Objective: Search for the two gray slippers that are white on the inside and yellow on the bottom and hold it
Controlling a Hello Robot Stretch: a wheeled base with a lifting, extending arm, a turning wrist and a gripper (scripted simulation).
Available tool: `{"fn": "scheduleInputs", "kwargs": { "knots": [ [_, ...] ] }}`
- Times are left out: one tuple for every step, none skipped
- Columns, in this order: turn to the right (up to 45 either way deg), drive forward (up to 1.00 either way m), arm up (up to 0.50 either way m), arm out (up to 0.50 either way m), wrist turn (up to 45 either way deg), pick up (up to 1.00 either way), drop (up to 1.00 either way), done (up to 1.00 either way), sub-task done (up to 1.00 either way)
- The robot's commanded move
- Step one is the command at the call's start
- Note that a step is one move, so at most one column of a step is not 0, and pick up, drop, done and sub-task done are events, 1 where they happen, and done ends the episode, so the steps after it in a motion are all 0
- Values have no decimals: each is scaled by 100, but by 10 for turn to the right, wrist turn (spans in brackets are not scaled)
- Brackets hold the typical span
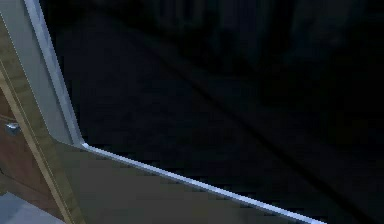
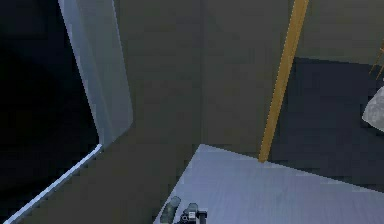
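The jaws show at the arm side view's bottom edge, where olive wall (image 2: 160,90) meets pale floor (image 2: 285,192), their tips seemingly cut off, so whether they grasp anything cannot be told.

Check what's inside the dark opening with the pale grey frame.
Inside the opening there is blackness with faint slanting lines. Its contents are too dark to tell.

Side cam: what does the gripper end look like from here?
At the bottom edge stand the gripper's two stubby, rounded grey-green pieces; at the right one is a small black part with a whitish patch.
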Motion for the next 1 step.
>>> {"fn": "scheduleInputs", "kwargs": {
  "knots": [
    [0,0,0,0,450,0,0,0,0]
  ]
}}
